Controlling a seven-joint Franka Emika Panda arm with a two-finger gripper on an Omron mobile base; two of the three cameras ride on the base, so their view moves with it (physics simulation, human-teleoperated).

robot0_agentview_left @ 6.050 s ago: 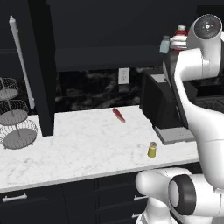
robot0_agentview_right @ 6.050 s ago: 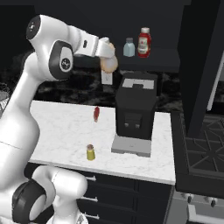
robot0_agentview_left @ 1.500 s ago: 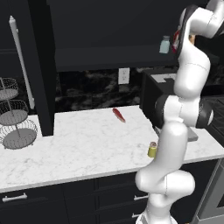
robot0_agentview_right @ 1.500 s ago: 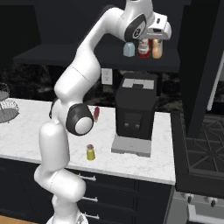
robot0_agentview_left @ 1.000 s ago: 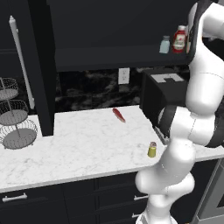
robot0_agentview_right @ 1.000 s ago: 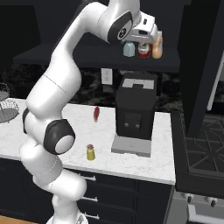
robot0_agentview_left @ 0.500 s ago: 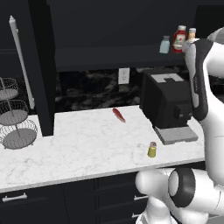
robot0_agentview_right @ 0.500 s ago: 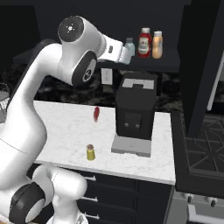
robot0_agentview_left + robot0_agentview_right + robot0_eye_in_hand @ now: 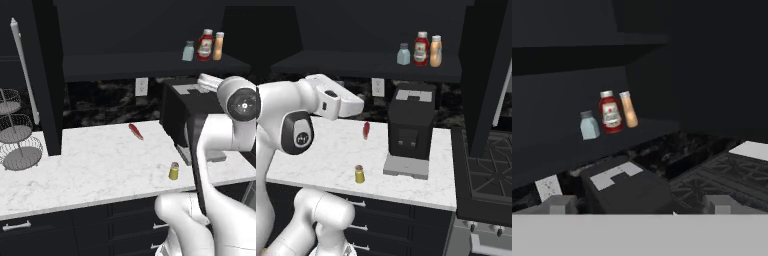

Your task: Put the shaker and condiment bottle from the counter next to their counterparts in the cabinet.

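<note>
Condiment bottle (image 9: 436, 51) on cabinet (image 9: 371, 70) shelf, touching red bottle (image 9: 421, 49), blue-grey shaker (image 9: 403, 54) beside: half done. Shaker (image 9: 359, 174) on counter (image 9: 321, 160), left to fetch. Gripper (image 9: 639, 212) wide, empty.

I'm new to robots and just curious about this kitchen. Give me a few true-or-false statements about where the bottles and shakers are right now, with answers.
1. The orange bottle stands on the cabinet shelf beside the red bottle. True.
2. The yellow shaker is on the shelf too. False: it stands on the counter.
3. The gripper holds the blue-grey shaker. False: that shaker stands on the shelf, left of the red bottle.
4. A coffee machine sits on the counter below the bottles. True.
</note>
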